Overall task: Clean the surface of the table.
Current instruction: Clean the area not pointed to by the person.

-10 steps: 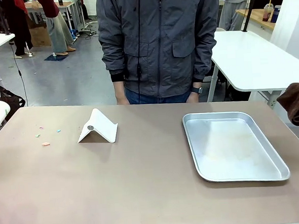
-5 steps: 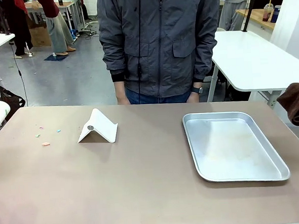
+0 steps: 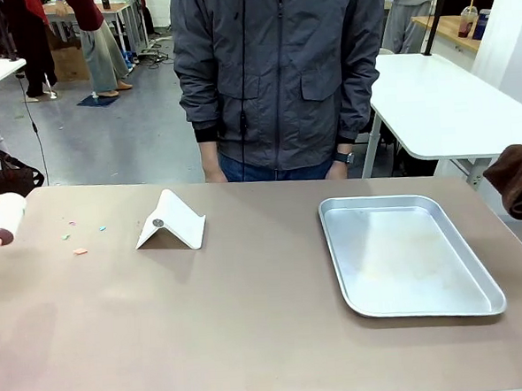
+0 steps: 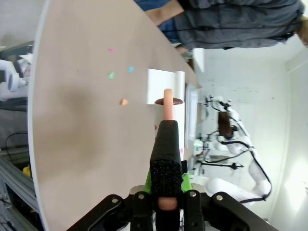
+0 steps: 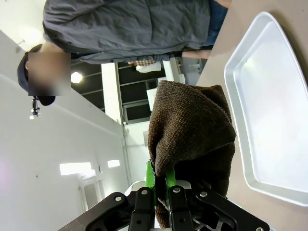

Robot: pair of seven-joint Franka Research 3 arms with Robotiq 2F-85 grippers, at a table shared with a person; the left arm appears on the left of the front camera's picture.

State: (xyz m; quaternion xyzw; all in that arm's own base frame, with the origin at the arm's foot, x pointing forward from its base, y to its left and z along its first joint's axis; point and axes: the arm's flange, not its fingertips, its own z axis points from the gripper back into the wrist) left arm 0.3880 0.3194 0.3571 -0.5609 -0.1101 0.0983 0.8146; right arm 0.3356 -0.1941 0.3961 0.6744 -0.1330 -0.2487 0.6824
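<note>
Since a moment ago the pale cylindrical lint roller with its dark end cap has dropped lower and come a little inward at the 9 o'clock edge of the wide matte taupe-brown table; everything else lies as it was. My left gripper is clamped on the roller's black foam handle, green pads tight on both sides. I cannot tell whether the roll already touches the top.

My right gripper is closed on a dark brown terry cloth, which hangs off the table's 3 o'clock edge, apart from the shiny silver rectangular metal tray at about 3 o'clock.

The mess is a few small coloured crumbs, pink, green, blue and orange, scattered at about 10 o'clock, between the roller and a white folded plastic stand at 11 o'clock. A person in a grey jacket stands at 12 o'clock, hands near the far edge.

As I judge it, the risks are these. If I come down too flat or too fast, the roll may shove the crumbs ahead instead of lifting them. If I overrun the patch, the roll meets the light stand and may topple or slide it. A loose fold of cloth could also catch the tray rim and drag it.
</note>
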